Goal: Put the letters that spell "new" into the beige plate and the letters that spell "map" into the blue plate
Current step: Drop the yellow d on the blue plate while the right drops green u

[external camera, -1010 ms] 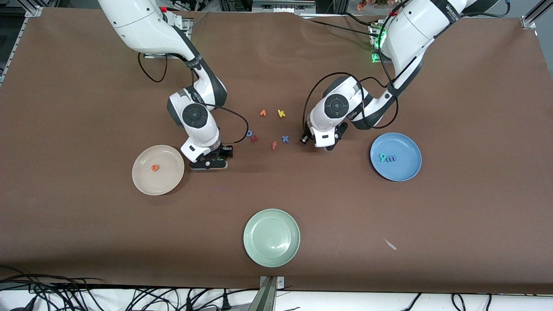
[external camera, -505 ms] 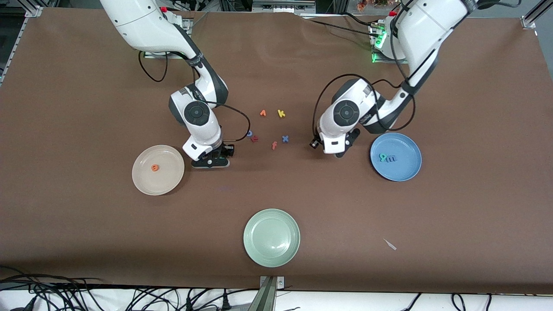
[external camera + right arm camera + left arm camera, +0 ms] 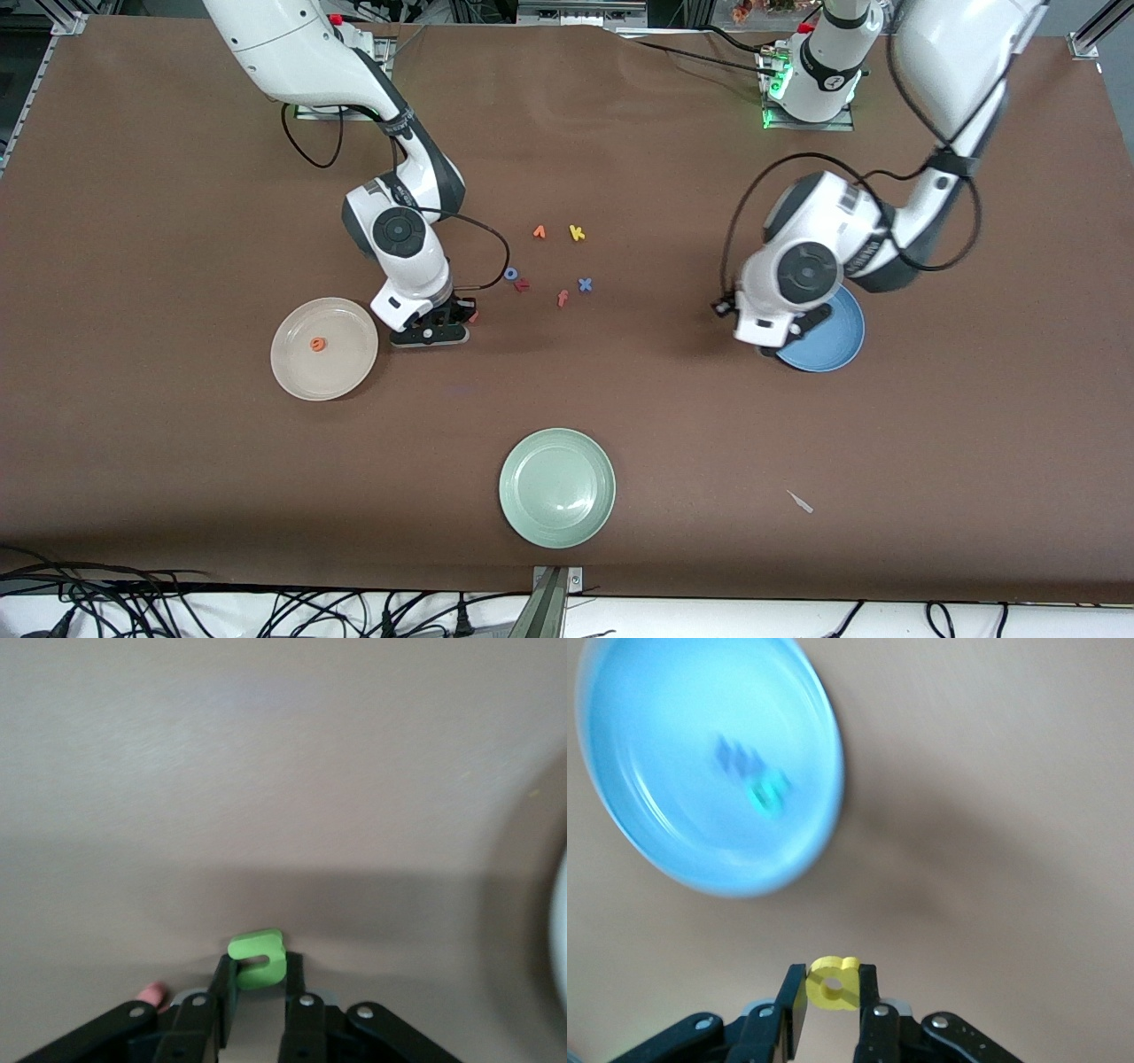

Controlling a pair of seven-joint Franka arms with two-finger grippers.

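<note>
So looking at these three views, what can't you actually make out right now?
- Front view: the right gripper and left gripper fingertips sit under their own wrists, so the held letters are hidden.
- Front view: the left arm covers much of the blue plate; its letters are hidden.
- Left wrist view: the plate's two letters are motion-blurred, shapes unreadable.
- Right wrist view: a pink piece is mostly hidden by the gripper.

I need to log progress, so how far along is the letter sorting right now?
Done: the orange e lies in the beige plate; the m and a lie in the blue plate.
In hand: the left claw holds the yellow p close by the blue plate; the right claw, beside the beige plate, is shut on the green n.
Left: the pink w, beside the right claw.
</note>
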